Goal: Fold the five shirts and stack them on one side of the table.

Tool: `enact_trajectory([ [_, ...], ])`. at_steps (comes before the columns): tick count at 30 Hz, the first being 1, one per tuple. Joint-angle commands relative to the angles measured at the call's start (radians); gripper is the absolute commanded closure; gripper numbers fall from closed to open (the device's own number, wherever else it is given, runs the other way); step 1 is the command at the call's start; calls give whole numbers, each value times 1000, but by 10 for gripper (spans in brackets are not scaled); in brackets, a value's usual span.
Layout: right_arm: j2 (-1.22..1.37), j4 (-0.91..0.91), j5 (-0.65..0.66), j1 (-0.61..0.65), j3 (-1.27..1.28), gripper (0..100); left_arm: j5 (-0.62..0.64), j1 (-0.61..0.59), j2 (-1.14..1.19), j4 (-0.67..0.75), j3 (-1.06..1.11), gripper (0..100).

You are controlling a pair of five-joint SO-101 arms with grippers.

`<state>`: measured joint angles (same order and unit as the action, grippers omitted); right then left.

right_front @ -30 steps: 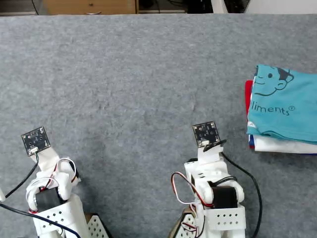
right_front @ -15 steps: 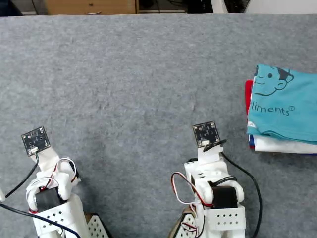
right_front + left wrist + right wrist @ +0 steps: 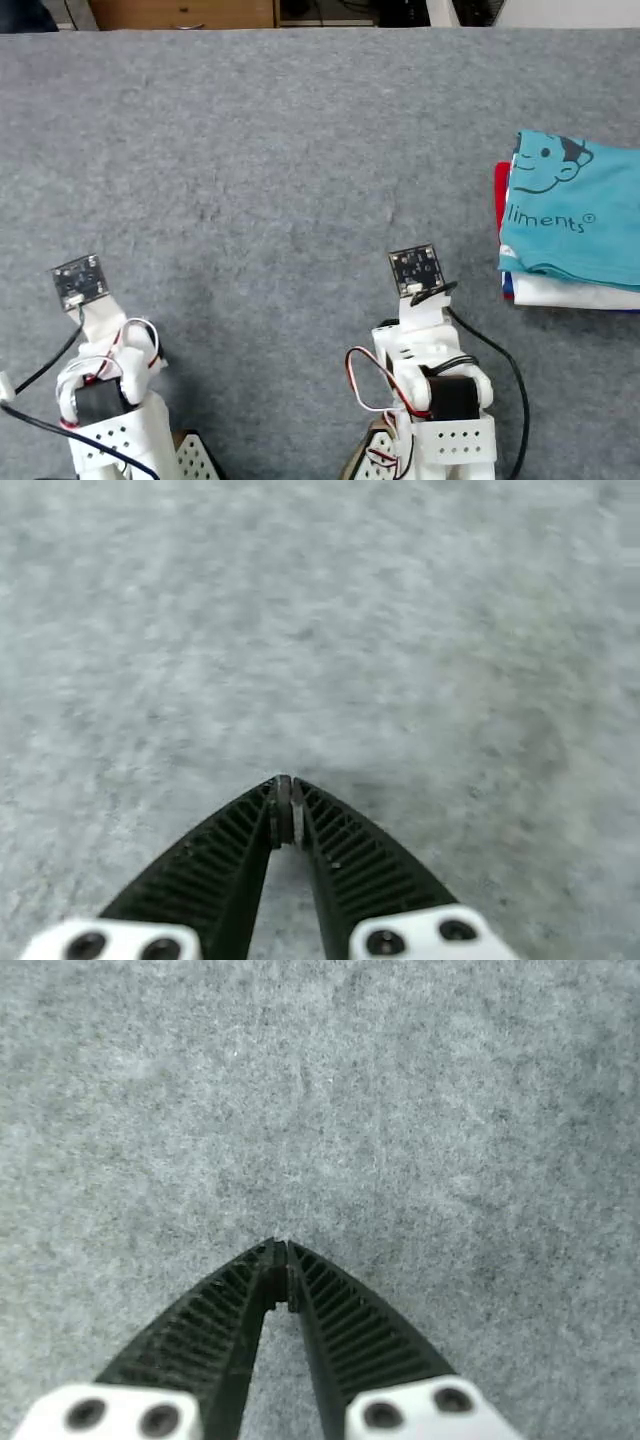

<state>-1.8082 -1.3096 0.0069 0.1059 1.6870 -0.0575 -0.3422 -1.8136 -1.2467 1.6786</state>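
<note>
Looks basically done tbh. Got the stack of shirts (image 3: 572, 230) sitting at the right edge of the counter (image 3: 300, 150), teal shirt (image 3: 580, 200) on top, red and white edges peeking out below; can't count all five. Lies off to the right of the right hand (image 3: 279, 1272), well apart, way farther from the left hand (image 3: 284, 810). Seeing both clenched shut on nothing, tips just over the counter.

Two arms stand along the bottom of the frame, the left arm (image 3: 100, 400) and the right arm (image 3: 435, 395), with one gripper apiece: the left gripper (image 3: 284, 810) and the right gripper (image 3: 279, 1275). At the right edge sits one stack of folded shirts (image 3: 560, 250). I can count three layers for sure: one teal shirt (image 3: 580, 215), one red shirt (image 3: 501, 195), one white shirt (image 3: 570, 292).
</note>
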Motion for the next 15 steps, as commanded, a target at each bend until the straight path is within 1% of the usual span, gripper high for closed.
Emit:
enact_trajectory([
  [1, -85, -3, -8, 10, 2, 996, 8, 75, -5, 14, 11, 981],
  [4, -85, -3, -8, 10, 2, 996, 8, 104, -5, 14, 11, 981],
  [15, -85, -3, -8, 10, 2, 996, 8, 103, -5, 14, 11, 981],
])
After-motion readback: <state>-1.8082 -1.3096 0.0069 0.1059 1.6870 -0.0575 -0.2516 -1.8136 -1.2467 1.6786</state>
